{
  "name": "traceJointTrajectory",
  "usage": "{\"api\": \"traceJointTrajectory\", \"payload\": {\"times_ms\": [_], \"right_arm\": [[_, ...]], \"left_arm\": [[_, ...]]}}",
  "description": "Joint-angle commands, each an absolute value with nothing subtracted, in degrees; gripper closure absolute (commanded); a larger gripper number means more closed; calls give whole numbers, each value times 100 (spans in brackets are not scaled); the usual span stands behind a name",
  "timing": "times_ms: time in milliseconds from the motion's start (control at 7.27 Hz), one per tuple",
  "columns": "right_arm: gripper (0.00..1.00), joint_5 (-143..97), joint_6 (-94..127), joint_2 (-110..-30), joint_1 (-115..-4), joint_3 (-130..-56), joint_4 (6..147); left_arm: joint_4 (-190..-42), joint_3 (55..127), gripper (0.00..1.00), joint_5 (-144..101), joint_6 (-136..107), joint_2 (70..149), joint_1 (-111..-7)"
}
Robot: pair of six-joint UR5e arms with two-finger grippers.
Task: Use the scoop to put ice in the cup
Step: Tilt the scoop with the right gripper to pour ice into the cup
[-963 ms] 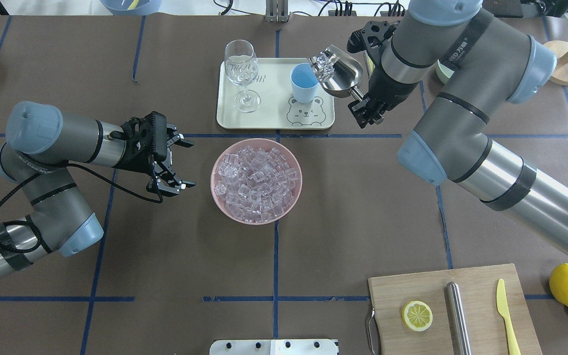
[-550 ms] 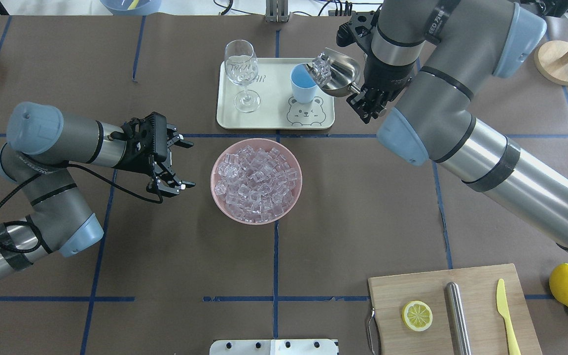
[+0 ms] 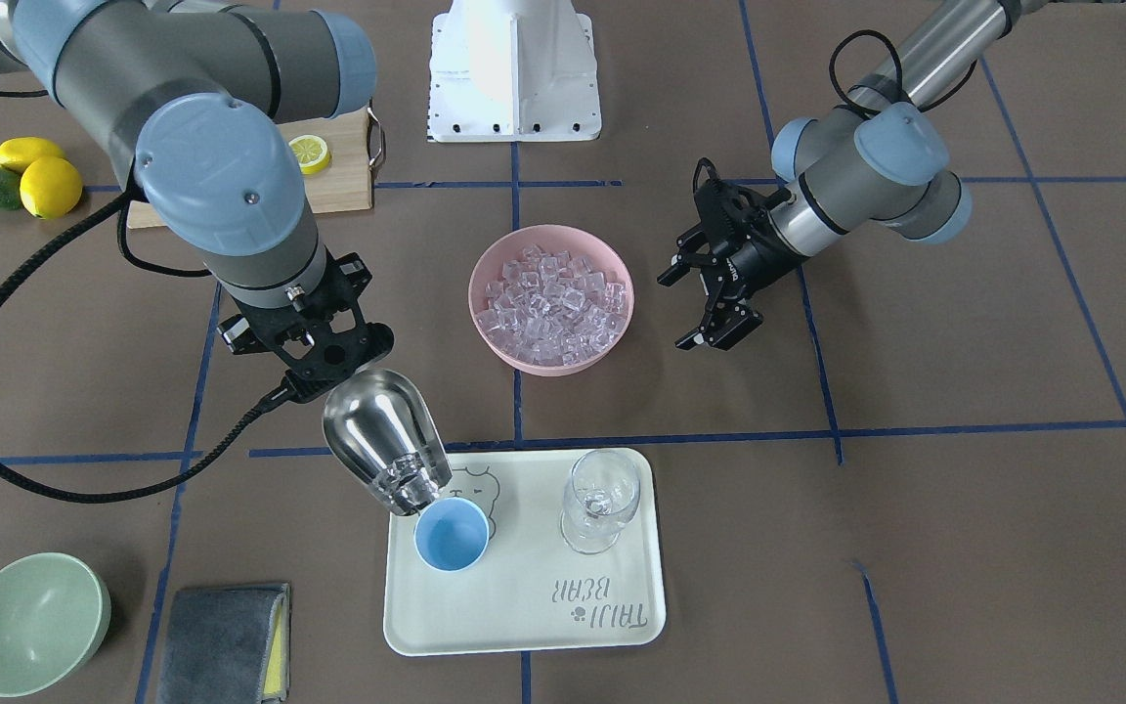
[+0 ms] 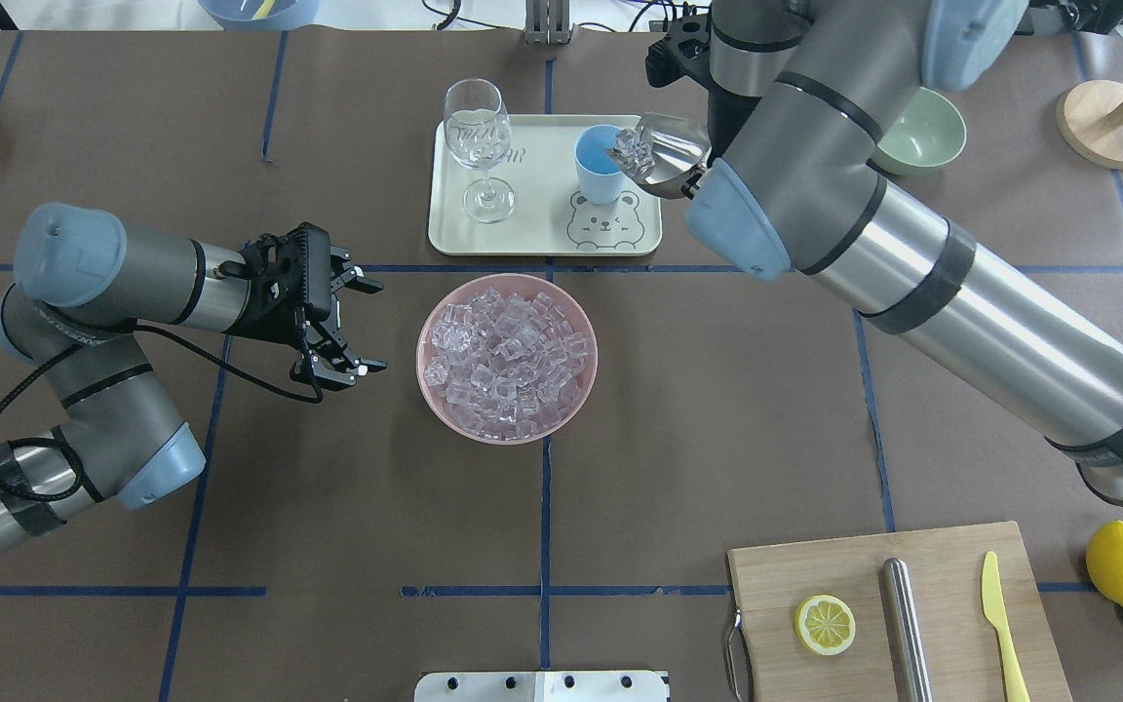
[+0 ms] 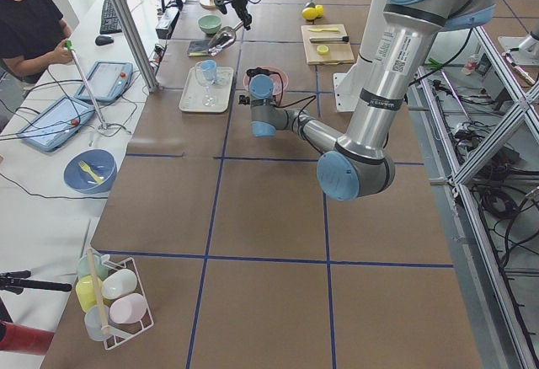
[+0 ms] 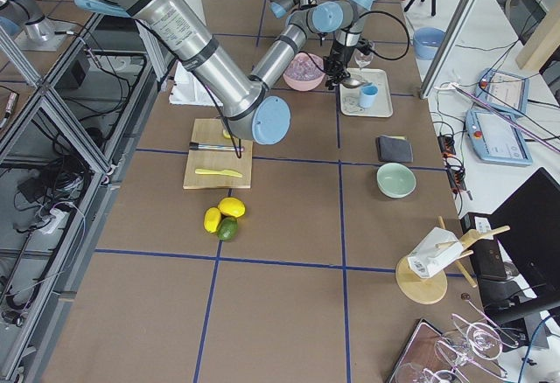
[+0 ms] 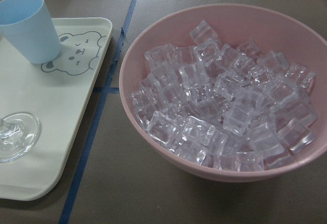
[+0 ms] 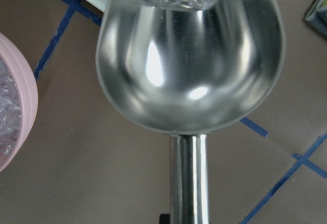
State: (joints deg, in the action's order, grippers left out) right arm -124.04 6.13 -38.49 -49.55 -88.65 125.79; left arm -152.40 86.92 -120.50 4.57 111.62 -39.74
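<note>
Right now my right gripper [image 3: 317,364] is clenched on the short handle of the scoop [image 3: 385,442], out on the far side of the table. The scoop is tipped, mouth downward and to the left, with its lip just over the right-hand rim of the cup [image 3: 452,534]. A small cluster of ice [image 4: 632,148] sits at the very front of the scoop's trough, right at that lip (from my right wrist I see only a glassy band of it at the top edge of the steel). Whether any cube touches the cup I cannot tell.

The cup stands upright on the right part of the tray [image 3: 524,616], just beside the printed bear face. A stemmed glass [image 3: 600,499] stands upright on the left part of the same tray, apart from the cup.

Nearer to me than the tray, about the middle of the table, is the pink bowl [image 4: 422,356], heaped with more cubes. My left gripper [image 4: 371,326] hangs to the left of that bowl, near it but not touching, with its jaws spread and nothing between them. Its wrist camera looks across the heaped bowl toward the tray and the cup.

Far to the right, beyond my right arm, a pale green bowl [image 4: 932,127] sits on the table. On the near right, a wooden cutting board [image 4: 786,565] carries a lemon half [image 4: 825,624].
</note>
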Motion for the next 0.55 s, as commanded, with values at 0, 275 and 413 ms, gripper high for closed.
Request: {"api": "traceJointTrajectory", "payload": {"times_ms": [0,275,413], "right_arm": [[100,-12375,221,-3437,-4966,-8403,13095],[100,-12323,89,-3332,-4957,-8297,13446],[100,-12331,88,-3383,-4966,-8410,13439]], "left_arm": [[-15240,8692,0,-12050,457,11153,-3973],[-15240,8710,0,-12059,457,11153,-3973],[-15240,8710,0,-12059,457,11153,-3981]]}}
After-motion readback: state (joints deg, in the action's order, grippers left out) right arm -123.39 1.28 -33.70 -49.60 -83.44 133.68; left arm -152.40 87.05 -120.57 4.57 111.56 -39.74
